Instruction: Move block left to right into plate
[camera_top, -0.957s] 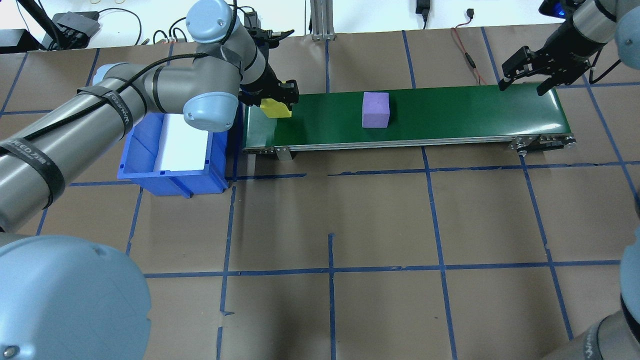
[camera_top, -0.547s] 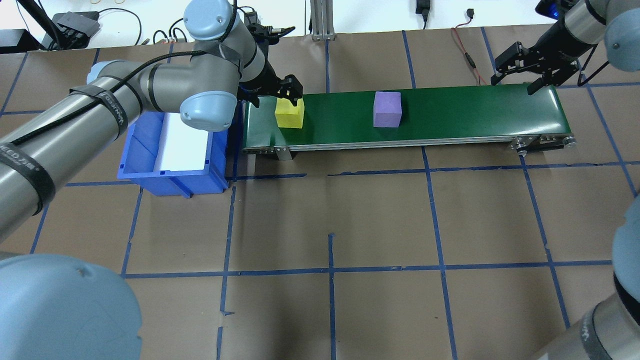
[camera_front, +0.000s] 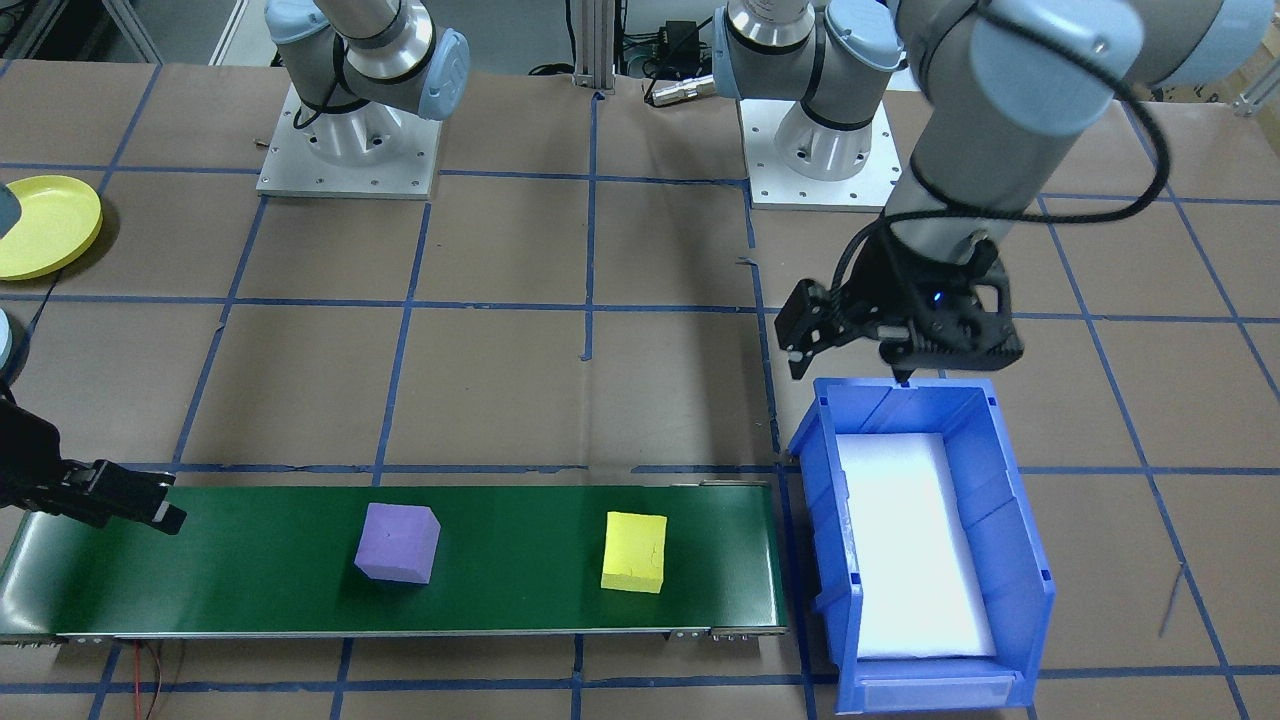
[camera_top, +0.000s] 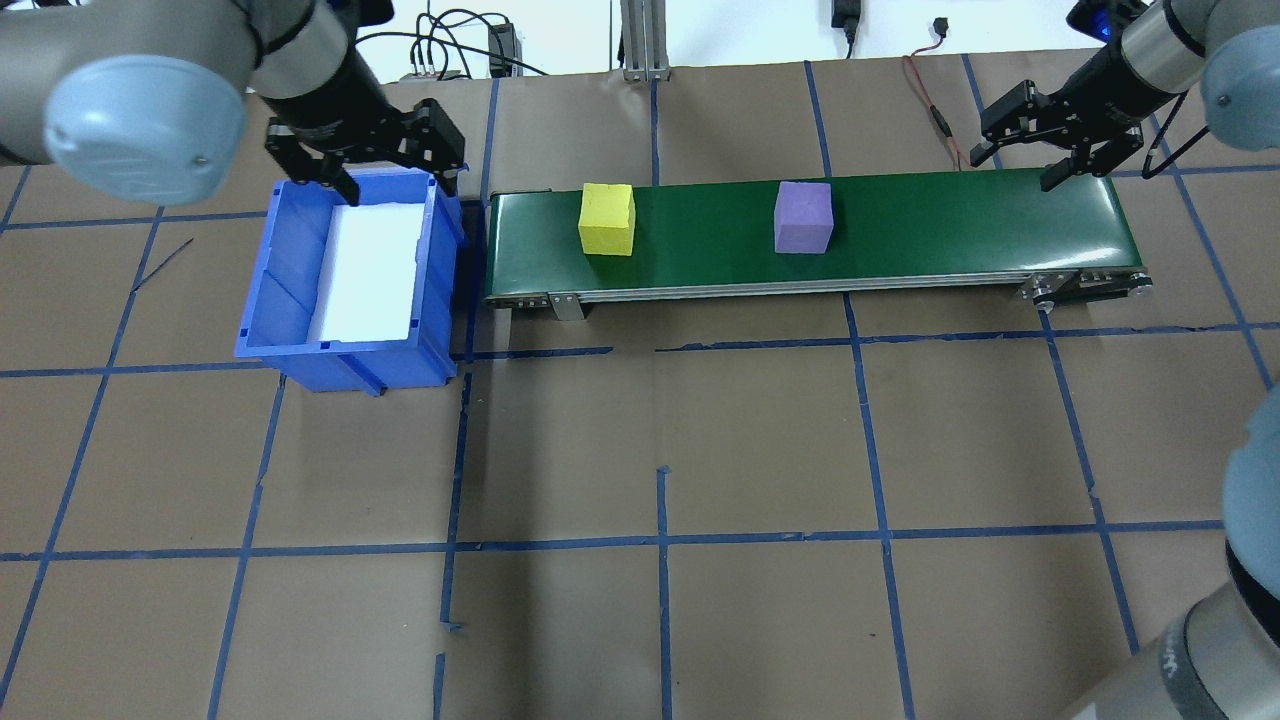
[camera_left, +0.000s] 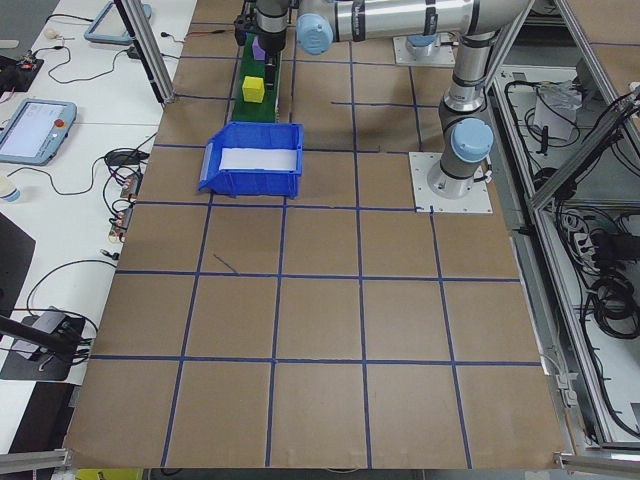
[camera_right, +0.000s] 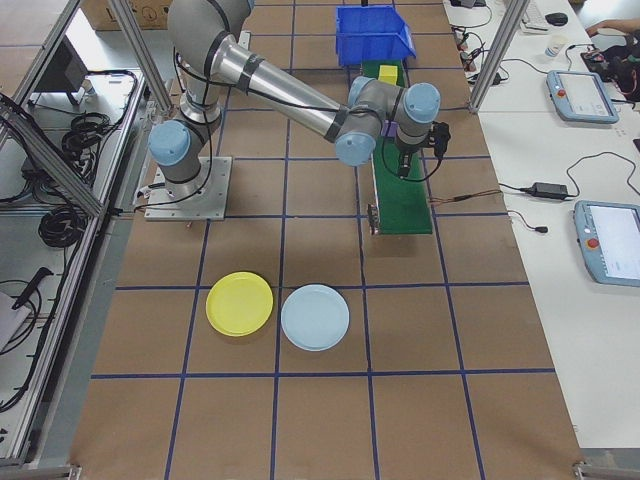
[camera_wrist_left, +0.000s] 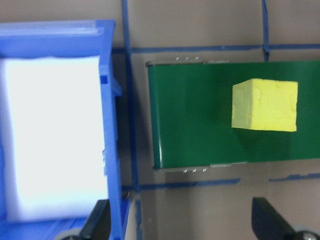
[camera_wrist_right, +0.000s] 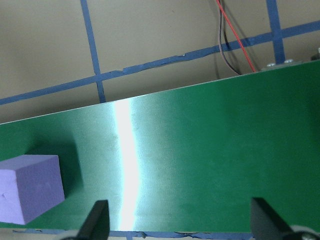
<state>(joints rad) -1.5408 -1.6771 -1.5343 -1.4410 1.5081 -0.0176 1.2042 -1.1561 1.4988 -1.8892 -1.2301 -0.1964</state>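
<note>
Two blocks — one yellow (camera_top: 607, 218), one purple (camera_top: 803, 216) — two plates (camera_right: 239, 303) (camera_right: 315, 317), one blue bin (camera_top: 345, 285).

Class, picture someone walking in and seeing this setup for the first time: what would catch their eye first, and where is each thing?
Two bright blocks on the long green conveyor belt stand out first: the yellow block near its left end, the purple block around the middle. Next comes the blue bin beside the belt's left end, with the open left gripper over its far rim. The open right gripper hovers at the belt's right end.
</note>
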